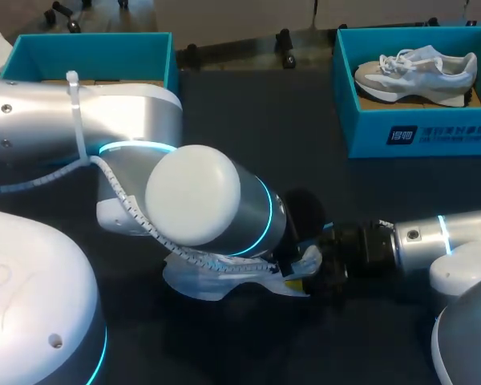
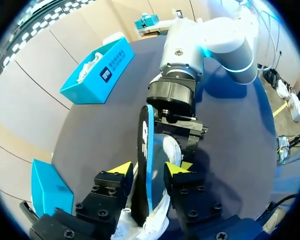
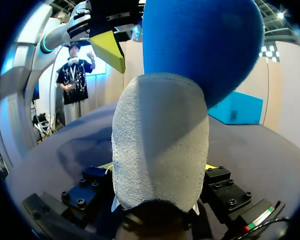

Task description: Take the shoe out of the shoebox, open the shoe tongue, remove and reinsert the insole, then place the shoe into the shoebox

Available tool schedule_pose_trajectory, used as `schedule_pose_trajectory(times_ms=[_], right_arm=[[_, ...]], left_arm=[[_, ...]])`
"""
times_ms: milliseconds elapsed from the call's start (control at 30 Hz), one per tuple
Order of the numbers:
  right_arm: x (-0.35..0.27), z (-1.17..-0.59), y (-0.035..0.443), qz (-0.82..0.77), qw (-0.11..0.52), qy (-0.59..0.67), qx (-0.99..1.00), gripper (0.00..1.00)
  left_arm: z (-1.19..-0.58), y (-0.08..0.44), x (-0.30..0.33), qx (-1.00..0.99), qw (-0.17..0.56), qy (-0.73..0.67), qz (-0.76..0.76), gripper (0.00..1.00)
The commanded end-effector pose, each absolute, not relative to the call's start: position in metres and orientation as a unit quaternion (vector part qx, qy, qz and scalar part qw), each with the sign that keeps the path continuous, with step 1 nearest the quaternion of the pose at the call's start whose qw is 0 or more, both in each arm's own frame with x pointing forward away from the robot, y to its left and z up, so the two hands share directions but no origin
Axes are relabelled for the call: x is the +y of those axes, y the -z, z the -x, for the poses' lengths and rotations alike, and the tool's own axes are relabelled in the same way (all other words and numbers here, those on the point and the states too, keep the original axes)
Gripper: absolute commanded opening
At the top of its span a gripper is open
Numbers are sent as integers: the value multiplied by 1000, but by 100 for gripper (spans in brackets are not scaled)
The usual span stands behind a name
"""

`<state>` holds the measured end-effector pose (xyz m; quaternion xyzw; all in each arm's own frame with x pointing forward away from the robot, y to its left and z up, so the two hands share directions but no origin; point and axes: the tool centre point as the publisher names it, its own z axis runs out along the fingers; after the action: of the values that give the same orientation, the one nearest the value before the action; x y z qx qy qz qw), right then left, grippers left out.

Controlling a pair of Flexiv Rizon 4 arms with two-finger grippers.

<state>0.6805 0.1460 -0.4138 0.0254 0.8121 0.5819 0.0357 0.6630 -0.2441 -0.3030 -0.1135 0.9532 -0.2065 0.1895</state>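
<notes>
At the worktop's (image 1: 248,136) near middle, the right end effector (image 3: 158,170) clamps the shoe (image 1: 216,281) while the left end effector (image 2: 150,171) pinches the blue-edged insole (image 2: 146,150) on edge; best, I judge, to slide it lengthwise, slowly, shoe braced

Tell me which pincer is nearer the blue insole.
Left. The left pincer has the insole between its fingertips; the right pincer grips the shoe just beyond it.
</notes>
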Motion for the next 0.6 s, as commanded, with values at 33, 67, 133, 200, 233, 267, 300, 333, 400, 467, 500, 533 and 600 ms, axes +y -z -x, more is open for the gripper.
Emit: schedule_pose_trajectory(times_ms=[33,67,133,200,233,267,300,333,400,467,500,533,600], right_arm=[[148,-678,414,-26,36,-580,814,0],[148,-678,414,-26,36,-580,814,0],[148,-678,414,-26,36,-580,814,0],[148,-678,414,-26,36,-580,814,0],[148,-678,414,-26,36,-580,814,0],[148,-678,414,-26,36,-580,814,0],[148,-678,414,-26,36,-580,814,0],[148,-678,414,-26,36,-580,814,0],[148,-678,414,-26,36,-580,814,0],[148,-678,414,-26,36,-580,814,0],[148,-678,414,-26,36,-580,814,0],[148,-678,414,-26,36,-580,814,0],[148,-678,414,-26,36,-580,814,0]], left_arm=[[-666,311,-245,953,187,211,111,39],[-666,311,-245,953,187,212,110,39],[-667,312,-245,951,187,220,108,38],[-668,312,-245,950,182,230,104,35],[-669,312,-245,950,178,233,104,34],[-670,312,-244,950,178,235,104,33],[-670,312,-244,950,178,237,103,32],[-670,313,-243,949,177,239,102,32],[-670,315,-243,949,177,242,100,31],[-672,316,-243,949,176,243,100,32],[-673,316,-243,948,177,244,100,31],[-674,317,-244,948,175,245,102,32],[-675,318,-243,948,174,245,103,32]])
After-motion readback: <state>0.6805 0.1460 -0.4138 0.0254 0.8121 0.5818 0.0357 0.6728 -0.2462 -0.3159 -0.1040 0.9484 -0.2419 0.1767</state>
